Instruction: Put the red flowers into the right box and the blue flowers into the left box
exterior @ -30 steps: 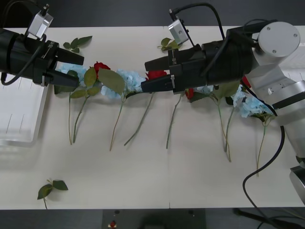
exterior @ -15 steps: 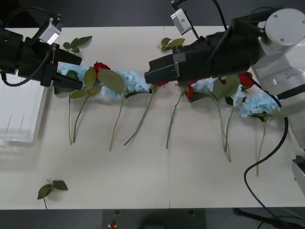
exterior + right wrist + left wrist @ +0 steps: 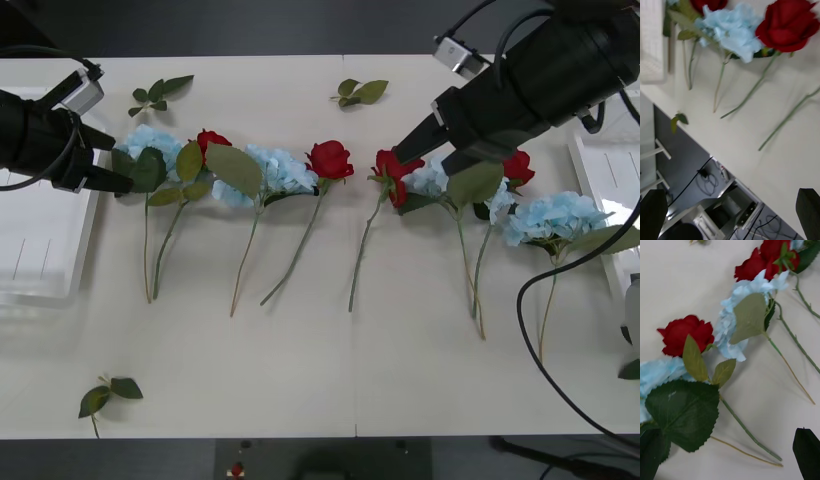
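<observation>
Flowers: red flowers [image 3: 331,159] and blue flowers [image 3: 277,170] are lying in a row across the table [image 3: 300,370], heads far, stems running toward the robot.
Boxes: left box [image 3: 40,250] is sitting at the left edge, right box [image 3: 610,170] at the right; both are holding nothing.
Right hand [image 3: 408,152]: released, hovering just beside a red bloom, nearer the right box.
Left hand [image 3: 112,160]: released, hanging at the leftmost blue cluster.
Room: bare table is lying before the stem tips.

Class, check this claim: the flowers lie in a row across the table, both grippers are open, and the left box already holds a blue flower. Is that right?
Not quite. In the front view the left box holds no flower. The blue flowers and red flowers lie in a row on the table, and both the left gripper and the right gripper have open jaws.
</observation>
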`<state>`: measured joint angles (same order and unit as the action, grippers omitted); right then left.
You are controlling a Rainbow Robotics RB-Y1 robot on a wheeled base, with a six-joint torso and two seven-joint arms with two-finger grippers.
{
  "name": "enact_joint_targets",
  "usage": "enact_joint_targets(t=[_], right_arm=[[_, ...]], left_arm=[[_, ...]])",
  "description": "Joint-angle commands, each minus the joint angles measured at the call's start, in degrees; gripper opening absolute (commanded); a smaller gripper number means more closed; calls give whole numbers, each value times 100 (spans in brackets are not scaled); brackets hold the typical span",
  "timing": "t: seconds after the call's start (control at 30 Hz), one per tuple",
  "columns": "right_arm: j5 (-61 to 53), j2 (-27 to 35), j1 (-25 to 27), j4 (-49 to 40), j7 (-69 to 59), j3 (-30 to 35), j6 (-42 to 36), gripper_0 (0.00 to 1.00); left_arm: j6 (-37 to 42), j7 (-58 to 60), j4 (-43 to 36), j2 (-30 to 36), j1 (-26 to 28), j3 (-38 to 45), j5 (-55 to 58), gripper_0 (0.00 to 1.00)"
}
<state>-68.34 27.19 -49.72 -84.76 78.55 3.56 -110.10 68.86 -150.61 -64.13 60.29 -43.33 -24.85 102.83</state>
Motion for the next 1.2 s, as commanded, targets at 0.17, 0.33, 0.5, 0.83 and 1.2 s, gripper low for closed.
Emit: enact_joint_targets(t=[0.17,0.33,0.5,0.83,1.2], right_arm=[[1139,674,586,-1543,-665,127,10,100],[1420,1043,1483,-2642,-692,127,10,100],[1657,1271,2283,-3345,-1298,127,10,100],[2563,1465,3495,-4022,-2133,101,727,100],[3116,1482,3996,-3538,-2186,109,1571,100]], left_arm=[[-101,1693,181,18,-123,85,-413,100],[-83,2510,190,-79,-123,85,-844,100],[-83,3468,208,-281,-53,85,-1213,100],[-382,4874,208,-764,0,85,-2444,100],[-356,6008,208,-1116,9,24,-3850,100]])
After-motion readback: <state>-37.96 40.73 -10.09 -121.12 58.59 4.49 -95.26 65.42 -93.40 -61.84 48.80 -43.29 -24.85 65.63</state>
